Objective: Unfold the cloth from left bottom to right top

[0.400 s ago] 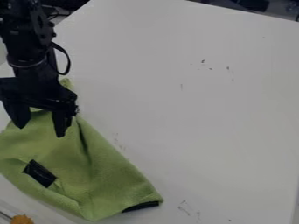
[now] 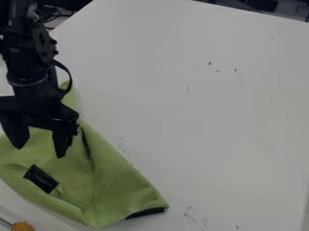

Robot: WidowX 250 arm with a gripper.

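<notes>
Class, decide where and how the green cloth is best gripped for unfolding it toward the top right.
Probably pinch the cloth by its lower-left edge near the black patch, coming from above: it lies low on the table, with that long edge facing away from the top right.

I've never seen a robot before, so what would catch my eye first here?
Probably the bright green cloth, rumpled across the lower left of the pale table, with a black patch on it. Then the black robot arm at the upper left, its end effector hanging open over the cloth.
</notes>
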